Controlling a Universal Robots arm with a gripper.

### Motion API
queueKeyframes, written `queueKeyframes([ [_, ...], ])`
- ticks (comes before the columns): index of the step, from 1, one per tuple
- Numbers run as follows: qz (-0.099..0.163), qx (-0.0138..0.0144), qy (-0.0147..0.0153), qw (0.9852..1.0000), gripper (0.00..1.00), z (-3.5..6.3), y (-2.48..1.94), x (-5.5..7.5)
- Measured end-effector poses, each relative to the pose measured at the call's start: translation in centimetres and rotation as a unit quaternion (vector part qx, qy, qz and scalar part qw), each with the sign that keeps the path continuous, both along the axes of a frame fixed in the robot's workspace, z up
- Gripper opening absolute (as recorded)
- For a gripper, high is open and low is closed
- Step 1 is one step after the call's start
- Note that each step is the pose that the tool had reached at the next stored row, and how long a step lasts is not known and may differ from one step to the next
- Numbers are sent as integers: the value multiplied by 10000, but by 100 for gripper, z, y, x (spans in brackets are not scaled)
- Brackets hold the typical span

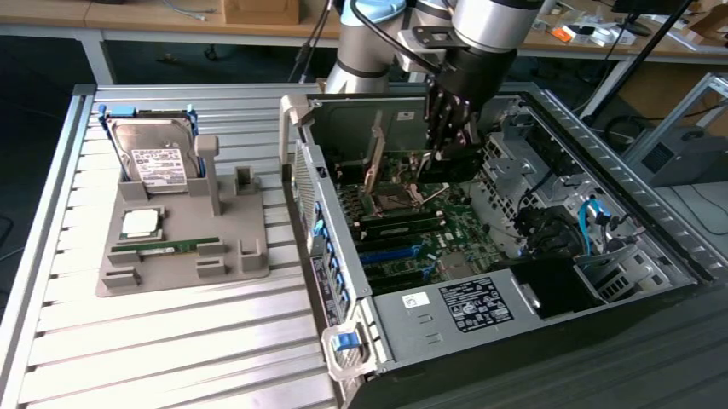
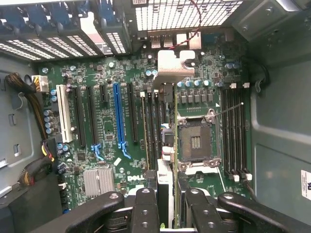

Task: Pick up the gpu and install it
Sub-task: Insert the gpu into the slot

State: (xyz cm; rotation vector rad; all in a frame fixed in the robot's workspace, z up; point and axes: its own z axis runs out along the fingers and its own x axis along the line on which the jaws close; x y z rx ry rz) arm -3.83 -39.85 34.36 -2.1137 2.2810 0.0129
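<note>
I see my end effector down inside the open case, over the upper part of the motherboard. Its fingers are clamped on the gpu, which stands on edge between them. In the wrist view the card runs as a thin dark strip straight away from the fingers, with its silver bracket at the far end near the vented back wall of the case. It sits between the black slots on one side and the bare CPU socket on the other, just beside both. I cannot tell whether its lower edge is touching the board or is just above it. The blue slot and the white slot lie further off to the side, apart from the card.

In the exterior view the arm comes down from the top of the picture into the case, and the card's bracket is a narrow upright sliver to the left of the fingers.

On the table, at the exterior view's left of the case, a grey holder carries a hard drive, a CPU chip and a green memory stick
</note>
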Motion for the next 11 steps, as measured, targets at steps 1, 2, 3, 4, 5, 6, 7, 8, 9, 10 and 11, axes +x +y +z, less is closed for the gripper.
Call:
queueKeyframes([
  [1, 8, 0, 0, 10000, 27, -3, 0, 0],
  [2, 14, 1, 0, 10000, 27, -5, 0, 0],
  [3, 25, 0, 0, 10000, 27, -8, 0, 0],
  [4, 36, 0, 0, 10000, 27, -12, 0, 0],
  [5, 45, 0, 0, 10000, 27, -13, 0, 0],
  [6, 54, 0, 0, 10000, 27, -15, 0, 0],
  [7, 66, 0, 0, 10000, 27, -17, 0, 0],
  [8, 79, 0, 0, 10000, 27, -19, 0, 0],
  [9, 92, 0, 0, 10000, 27, -20, 0, 0],
  [10, 100, 0, 0, 9999, 27, -21, -1, 0],
  [11, 107, 1, -1, 9999, 27, -22, -3, 0],
])
